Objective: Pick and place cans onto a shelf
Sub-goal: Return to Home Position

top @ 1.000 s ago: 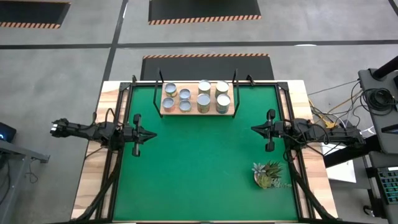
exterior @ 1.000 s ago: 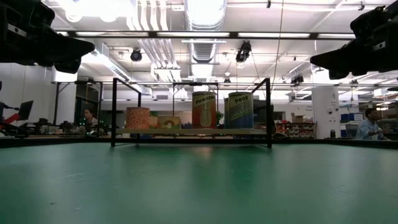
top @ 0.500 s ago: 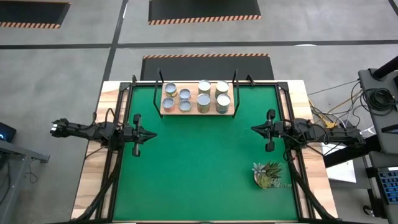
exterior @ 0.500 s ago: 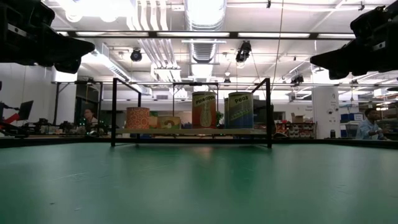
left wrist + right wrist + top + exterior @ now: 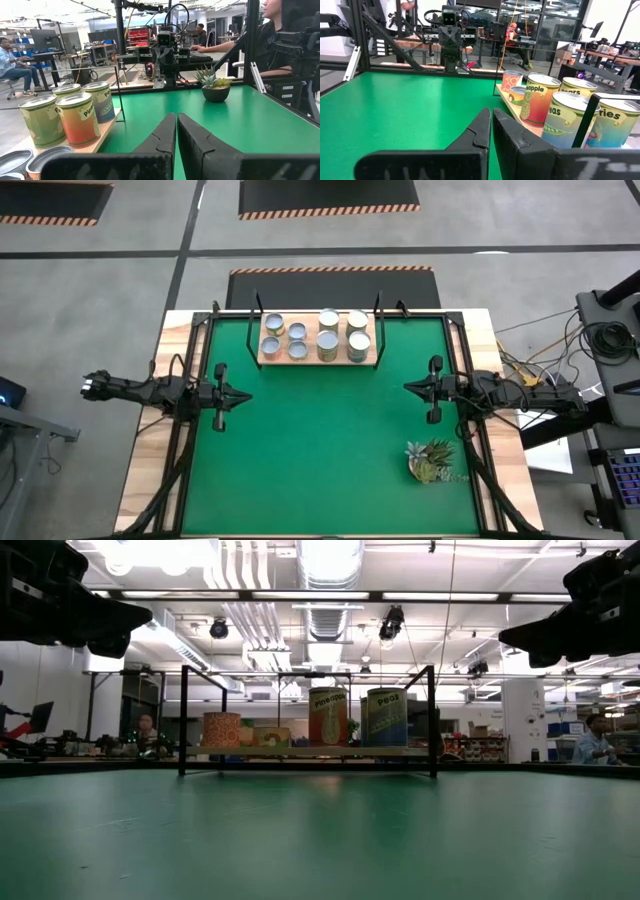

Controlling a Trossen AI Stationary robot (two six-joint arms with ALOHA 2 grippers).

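Left gripper [image 5: 176, 117]: fingers pressed together, only a hairline slit btwn them, nothing pinched. It hangs above the green mat [image 5: 320, 460] close to the tabletop's [image 5: 145, 480] left edge, approx. halfway along, pointing inward. Right gripper [image 5: 490, 111]: same state, fingers closed on nothing, close to the right edge, facing the left one w/ just over half the mat's width btwn them. Both well apart from the shelf.

Shelf [image 5: 318, 363] sits at the middle of the tabletop's far edge, black brackets at each end. All eight cans [image 5: 327, 342] stand upright on it in two rows of four, close-packed, some prob. touching. The four toward the left end have smaller tops and look short; the four toward the right end are wider and taller. No can shows on the mat. A small plant [image 5: 430, 460] stands near the right edge, toward the near corner, clear of everything.

Judgement: placing looks done, arms parked.

Handling, if any can needs a nudge: stiff metal, won't give under a squeeze, prob. fairly heavy if full. Smooth labelled sides look slippery, so a firm hold. Tall ones: take across the side wall approx. mid-height. Short ones: from above, across the diameter. Tight packing leaves little finger room; the outer cans are easiest to reach.
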